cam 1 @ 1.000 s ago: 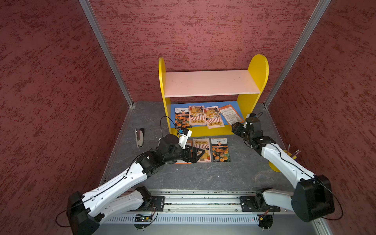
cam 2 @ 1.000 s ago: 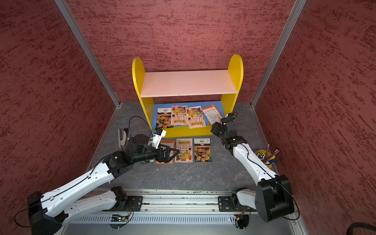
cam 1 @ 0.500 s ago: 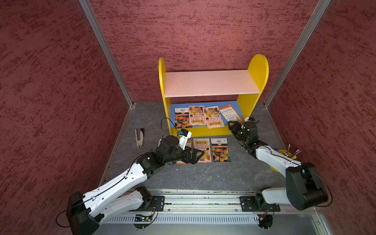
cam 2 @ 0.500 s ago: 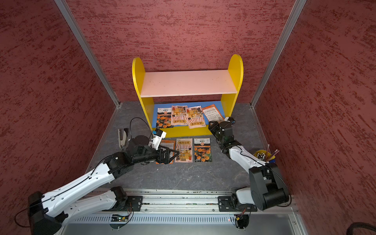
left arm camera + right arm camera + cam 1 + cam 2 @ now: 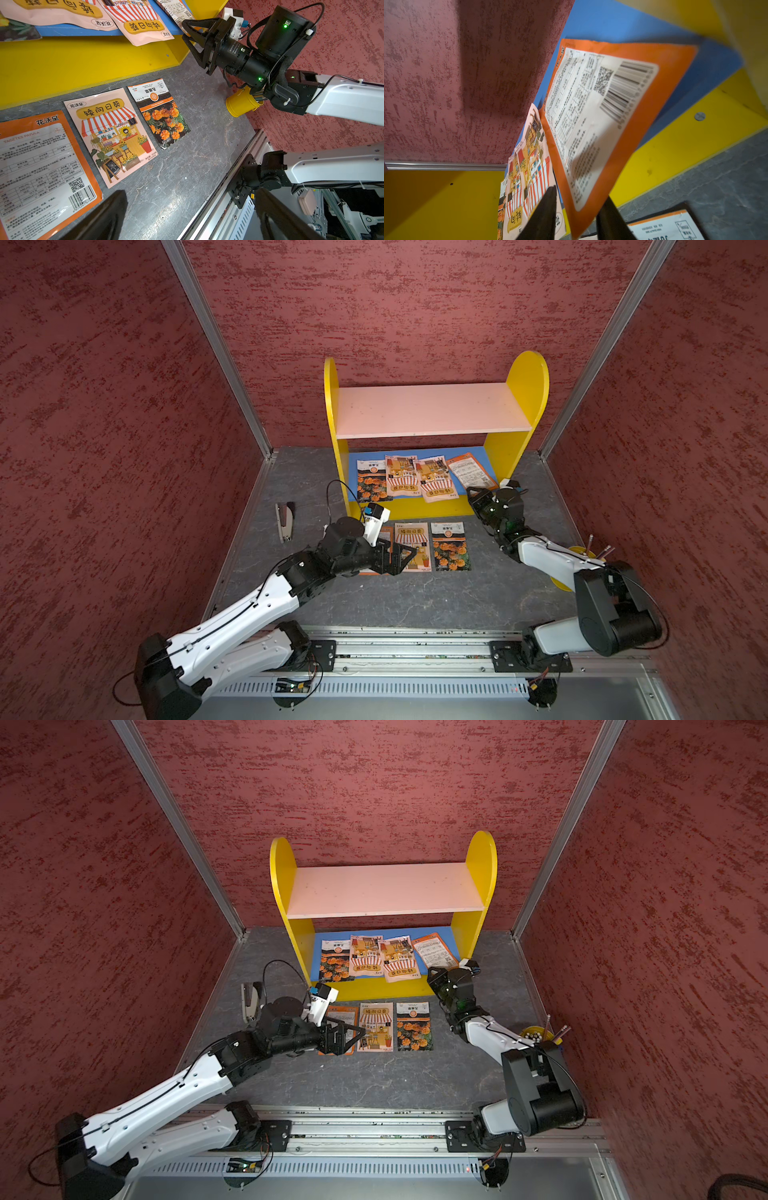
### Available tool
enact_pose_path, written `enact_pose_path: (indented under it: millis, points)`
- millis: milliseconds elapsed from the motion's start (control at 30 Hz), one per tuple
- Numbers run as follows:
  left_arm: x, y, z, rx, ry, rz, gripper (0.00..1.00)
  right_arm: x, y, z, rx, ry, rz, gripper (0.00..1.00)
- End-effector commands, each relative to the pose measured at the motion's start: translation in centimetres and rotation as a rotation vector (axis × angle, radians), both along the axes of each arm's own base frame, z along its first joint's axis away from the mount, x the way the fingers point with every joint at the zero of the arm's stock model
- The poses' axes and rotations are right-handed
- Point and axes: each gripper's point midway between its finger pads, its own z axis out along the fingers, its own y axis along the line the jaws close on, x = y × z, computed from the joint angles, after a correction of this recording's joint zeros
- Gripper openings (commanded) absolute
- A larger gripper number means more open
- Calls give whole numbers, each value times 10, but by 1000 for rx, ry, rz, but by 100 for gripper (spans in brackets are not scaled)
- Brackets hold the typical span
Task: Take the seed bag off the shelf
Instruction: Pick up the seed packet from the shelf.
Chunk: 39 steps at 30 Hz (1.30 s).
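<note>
Seed bag [image 5: 602, 116], orange-backed, on shelf [image 5: 415, 512] lower board: corner between my right gripper's [image 5: 581, 193] part-closed jaws, clamping untellable; left gripper [image 5: 191, 192] spread wide.

I read the shelf [image 5: 432, 410] at the rear of the table [image 5: 415, 601]. Four seed bags [image 5: 401, 475] lie side by side on its lower board [image 5: 612, 20]. Three further seed bags [image 5: 411, 545] lie in a row on the table directly before the shelf. The stapler [image 5: 284, 520] lies left of the shelf, the pencil bucket [image 5: 241, 104] to its right.
</note>
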Motion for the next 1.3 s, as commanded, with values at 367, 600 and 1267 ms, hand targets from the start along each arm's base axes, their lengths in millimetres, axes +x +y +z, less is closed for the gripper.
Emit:
enact_pose_path:
  millis: [367, 600, 1267]
  points:
    - [2, 0, 0, 1, -4, 3, 100, 7, -13, 18, -29, -64, -55, 5]
    - [3, 1, 4, -9, -10, 7, 100, 8, -15, 34, -43, -133, -61, 0]
    - [45, -56, 62, -466, 37, 37, 100, -62, -2, 95, -79, -288, 34, 0]
